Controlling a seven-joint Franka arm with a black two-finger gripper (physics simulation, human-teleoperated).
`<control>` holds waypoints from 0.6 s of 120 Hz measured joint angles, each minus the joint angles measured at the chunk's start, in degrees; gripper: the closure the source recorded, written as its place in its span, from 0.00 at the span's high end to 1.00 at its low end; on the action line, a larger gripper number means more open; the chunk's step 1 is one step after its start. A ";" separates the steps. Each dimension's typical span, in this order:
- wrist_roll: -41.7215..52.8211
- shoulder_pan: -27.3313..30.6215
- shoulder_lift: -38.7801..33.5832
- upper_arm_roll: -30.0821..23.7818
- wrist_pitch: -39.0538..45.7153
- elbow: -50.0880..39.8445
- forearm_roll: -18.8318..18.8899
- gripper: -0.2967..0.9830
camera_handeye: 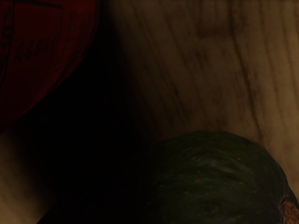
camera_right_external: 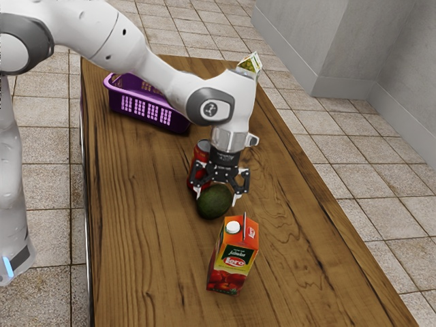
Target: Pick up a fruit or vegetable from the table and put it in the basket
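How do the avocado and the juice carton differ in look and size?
The avocado is rounded and dark green; the juice carton is boxy and printed red, orange and yellow. The carton is taller than the avocado. The avocado has a brown stem end, the carton a white cap.

Counted: one dark-green rounded avocado (camera_right_external: 214,204), one red cylindrical can (camera_right_external: 201,152), one purple perforated plastic basket (camera_right_external: 145,112), one brown wooden table (camera_right_external: 136,238), one orange-and-red cardboard juice carton (camera_right_external: 233,264). One partly hidden green-and-white pack (camera_right_external: 251,63) is also recorded, possibly a second carton.
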 joint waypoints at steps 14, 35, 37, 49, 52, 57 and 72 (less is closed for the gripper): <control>0.10 0.07 1.18 -0.05 0.65 0.05 -0.12 0.77; -0.04 0.08 1.10 0.00 1.17 0.10 0.44 0.50; -0.08 0.07 1.08 0.00 1.17 0.12 0.53 0.50; -0.20 -0.09 0.99 -0.04 1.25 0.57 0.83 0.52; -0.21 -0.14 0.96 -0.08 1.29 0.76 0.87 0.52; -0.21 -0.33 0.97 -0.13 1.36 1.24 0.93 0.53; -0.27 -1.80 1.13 -0.19 1.52 2.75 0.99 0.53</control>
